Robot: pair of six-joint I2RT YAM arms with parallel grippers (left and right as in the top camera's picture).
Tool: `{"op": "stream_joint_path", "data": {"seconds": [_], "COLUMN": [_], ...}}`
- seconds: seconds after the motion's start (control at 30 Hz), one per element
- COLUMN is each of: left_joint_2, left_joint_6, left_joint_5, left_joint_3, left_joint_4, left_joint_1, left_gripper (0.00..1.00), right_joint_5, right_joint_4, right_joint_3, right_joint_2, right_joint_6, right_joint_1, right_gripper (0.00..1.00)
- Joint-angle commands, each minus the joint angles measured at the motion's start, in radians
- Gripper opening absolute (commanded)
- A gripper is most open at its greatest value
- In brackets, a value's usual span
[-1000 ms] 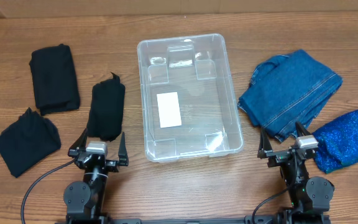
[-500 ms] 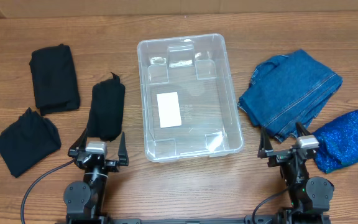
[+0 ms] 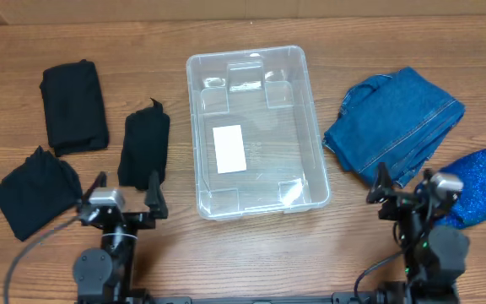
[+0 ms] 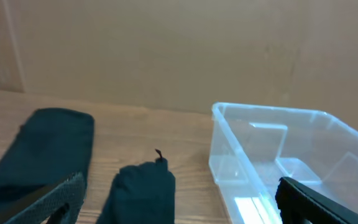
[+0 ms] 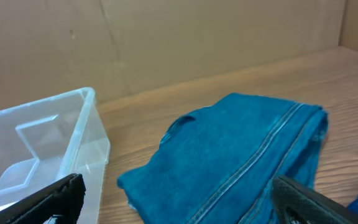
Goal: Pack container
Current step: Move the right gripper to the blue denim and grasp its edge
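While left gripper (image 3: 126,181) gapes, container (image 3: 268,152) lies rightward, ahead.

My fingers (image 4: 48,202) stand spread wide at the bottom corners, a small black cloth (image 4: 140,193) between them, a larger black cloth (image 4: 48,146) to its left and the clear container (image 4: 229,158) to its right, all lying apart on the wooden table (image 4: 129,127).

Overhead: looked straight down on my brown wooden table (image 3: 251,253). My wrist cameras: low, close, facing forward; all three shared the clear rectangular plastic container (image 4: 229,155).
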Motion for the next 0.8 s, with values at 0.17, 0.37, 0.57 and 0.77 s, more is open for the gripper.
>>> {"op": "stream_joint_path", "data": {"seconds": [0.17,0.37,0.57,0.77], "left_joint_2": [0.397,0.634,0.768,0.797], "left_joint_6": [-0.021,-0.022,-0.022,-0.022], "left_joint_5": [-0.021,0.054,0.053,0.053], "left_joint_3": [0.342,0.593,0.712,0.713], "left_joint_4": [-0.129,-0.316,-0.422,-0.434], "left_joint_1": [-0.006,-0.006,-0.006,-0.006], "left_gripper": [1.00,1.00,1.00,1.00], "right_joint_5": [-0.014,-0.063,-0.101,-0.232], "right_joint_4": [-0.201,-0.548,-0.806,-0.744], "right_joint_3": [0.457,0.829,1.167,1.233], "right_joint_2": [0.512,0.901,1.233,1.330], "right_joint_6": [0.019,0.019,0.019,0.018], "right_joint_1": [0.001,-0.023,-0.058,-0.203], "right_gripper": [1.00,1.00,1.00,1.00]}}
